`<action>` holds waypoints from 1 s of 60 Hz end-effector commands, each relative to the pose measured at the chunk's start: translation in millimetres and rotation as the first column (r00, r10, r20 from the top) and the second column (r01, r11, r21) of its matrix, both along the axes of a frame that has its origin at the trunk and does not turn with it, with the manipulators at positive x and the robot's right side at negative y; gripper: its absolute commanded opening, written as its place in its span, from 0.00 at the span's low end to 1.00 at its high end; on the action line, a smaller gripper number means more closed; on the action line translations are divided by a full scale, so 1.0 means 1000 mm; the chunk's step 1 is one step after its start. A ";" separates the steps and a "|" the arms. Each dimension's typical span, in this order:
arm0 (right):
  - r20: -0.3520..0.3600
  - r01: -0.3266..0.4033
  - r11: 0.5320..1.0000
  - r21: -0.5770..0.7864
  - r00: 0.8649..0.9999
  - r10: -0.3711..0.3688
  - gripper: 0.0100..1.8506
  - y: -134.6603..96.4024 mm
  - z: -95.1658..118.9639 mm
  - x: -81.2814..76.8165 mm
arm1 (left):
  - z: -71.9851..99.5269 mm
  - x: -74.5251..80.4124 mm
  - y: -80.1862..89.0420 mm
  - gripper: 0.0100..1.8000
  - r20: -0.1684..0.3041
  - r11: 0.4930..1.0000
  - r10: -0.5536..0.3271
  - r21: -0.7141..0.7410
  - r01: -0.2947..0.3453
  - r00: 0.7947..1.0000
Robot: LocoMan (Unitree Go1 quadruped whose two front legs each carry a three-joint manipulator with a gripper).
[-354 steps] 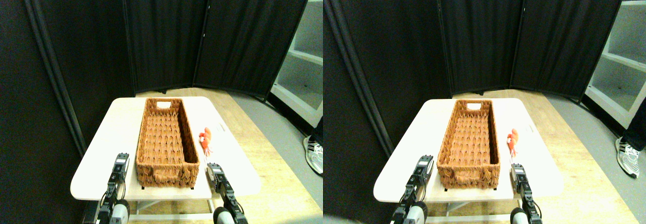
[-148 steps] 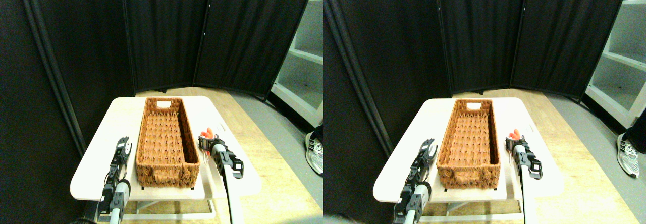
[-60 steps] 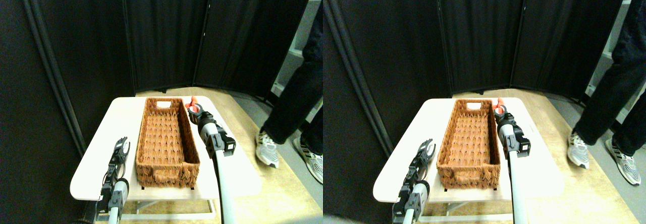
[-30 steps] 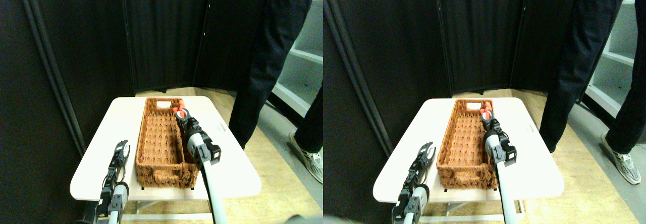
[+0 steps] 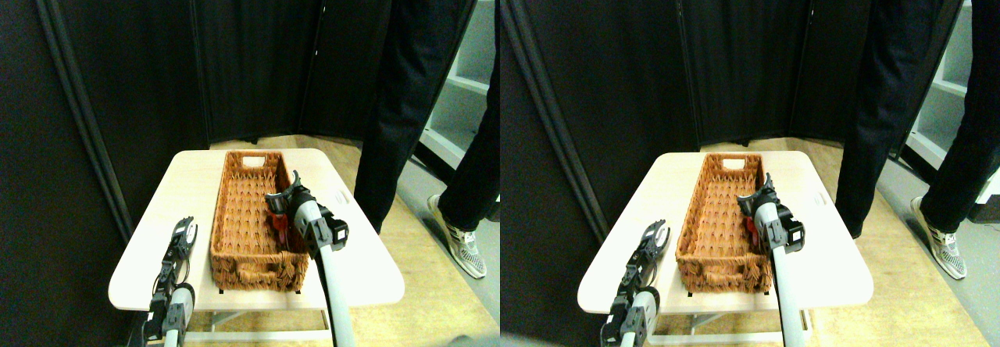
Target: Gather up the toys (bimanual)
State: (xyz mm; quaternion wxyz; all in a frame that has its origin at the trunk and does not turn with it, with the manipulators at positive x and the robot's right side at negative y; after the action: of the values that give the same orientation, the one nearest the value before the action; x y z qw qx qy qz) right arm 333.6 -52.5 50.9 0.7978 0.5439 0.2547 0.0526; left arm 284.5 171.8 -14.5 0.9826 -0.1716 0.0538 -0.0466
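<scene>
Over on the left, the left gripper (image 5: 182,231) hovers above the pale white tabletop (image 5: 156,253), beside the long brown woven wicker basket (image 5: 250,230); its jaws look spread a bit, holding nothing. The small orange-red plush toy (image 5: 277,223) sits inside the basket against its right wall (half hidden by the arm). Right above it is the right gripper (image 5: 283,198), jaws apart, nothing held. Further right, a person's dark trouser legs (image 5: 406,89) and a pale sneaker (image 5: 457,234).

Dim backdrop, overexposed table (image 5: 148,265), soft focus.
</scene>
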 end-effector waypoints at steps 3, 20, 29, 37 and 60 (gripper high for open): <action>0.039 0.041 0.999 0.034 0.998 -0.043 0.44 -0.005 0.008 -0.001 | 0.009 0.003 -0.003 0.03 0.045 0.999 -0.031 -0.003 0.032 0.998; 0.132 0.141 0.990 0.013 0.981 -0.141 0.30 -0.024 0.014 -0.001 | 0.010 0.001 -0.005 0.03 0.054 0.999 -0.035 -0.003 0.035 0.998; 0.160 0.252 0.967 0.039 0.954 -0.255 0.07 -0.048 0.017 0.003 | 0.010 -0.001 -0.004 0.04 0.052 0.999 -0.038 -0.001 0.038 0.998; 0.196 0.311 0.950 0.021 0.931 -0.309 0.00 -0.076 0.017 0.000 | 0.010 -0.001 -0.003 0.04 0.056 0.999 -0.042 0.001 0.042 0.998; 0.247 0.471 0.882 -0.017 0.857 -0.453 0.00 -0.137 0.002 -0.017 | 0.015 0.000 -0.007 0.04 0.051 0.998 -0.067 0.000 0.067 0.996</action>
State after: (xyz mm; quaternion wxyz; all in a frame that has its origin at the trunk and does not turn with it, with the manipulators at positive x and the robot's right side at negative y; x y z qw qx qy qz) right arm 317.7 -187.3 56.6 0.8358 0.5419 0.0361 -0.0805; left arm 282.7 169.3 -8.7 0.9812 -0.1736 0.0514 -0.0664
